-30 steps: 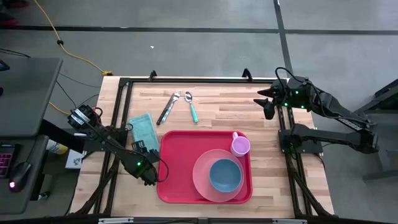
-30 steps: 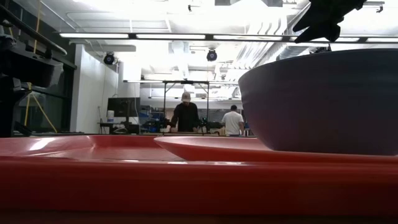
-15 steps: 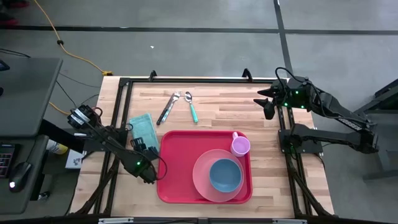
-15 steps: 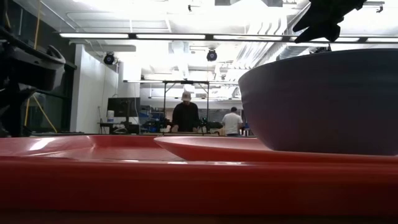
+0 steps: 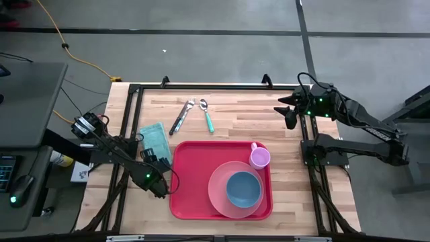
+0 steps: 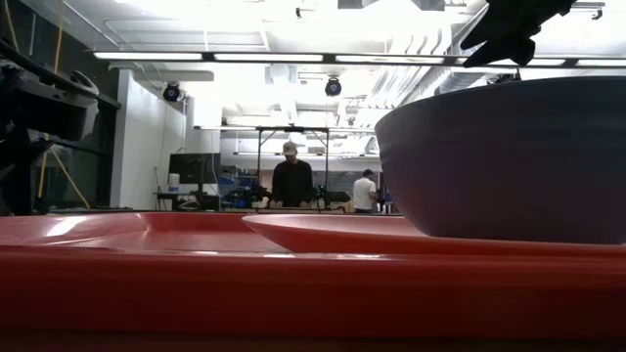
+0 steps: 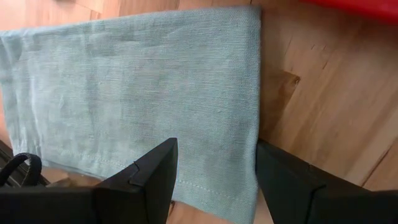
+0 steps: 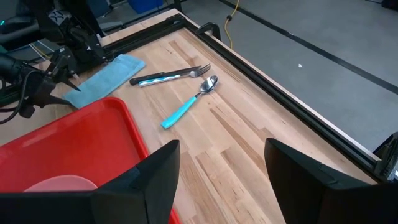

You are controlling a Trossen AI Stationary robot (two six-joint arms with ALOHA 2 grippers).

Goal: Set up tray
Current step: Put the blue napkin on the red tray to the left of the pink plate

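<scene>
The red tray lies on the wooden table near its front edge. A pink plate with a blue bowl rests on it, and a pink cup stands at its far right corner. Left of the tray lies a flat grey-green napkin. My left gripper is open and points steeply down over the napkin's near end, one finger on each side of its corner. My right gripper is open and held high over the table's far right corner.
A fork and a teal-handled spoon lie side by side on the far part of the table, beyond the tray. A black frame runs along the table's edges. Bare wood lies right of the tray. Two people stand far off in the room.
My left gripper has crept a little toward the napkin and tipped slightly; its fingers stay open. The napkin, the tray and the dishes lie as before.
</scene>
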